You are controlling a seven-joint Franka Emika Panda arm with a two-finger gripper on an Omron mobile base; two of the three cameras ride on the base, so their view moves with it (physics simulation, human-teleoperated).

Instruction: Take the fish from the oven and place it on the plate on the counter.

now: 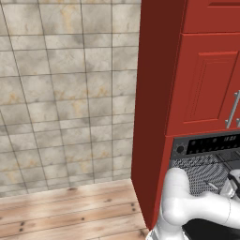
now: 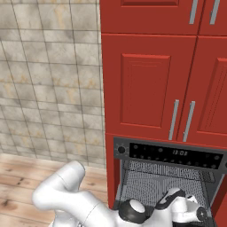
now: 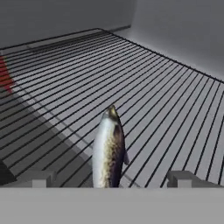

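The fish (image 3: pixel 108 151) lies on the wire rack (image 3: pixel 166 109) inside the oven (image 2: pixel 166 177), its length running away from the camera between the two fingertips (image 3: pixel 181 178). The claw (image 3: pixel 109 180) is spread wide, released, straddling the fish without touching it. The white arm (image 2: pixel 80 199) bends low, reaching through the oven's opening beneath the red cabinets (image 2: pixel 150 88).

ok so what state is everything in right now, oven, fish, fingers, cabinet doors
oven: open, display lit, arm reaching inside
wire rack: level, holding the fish
fish: lying on the rack, not lifted, between the fingers
fingers: spread apart, one either side of the fish, not closed on it
cabinet doors: shut
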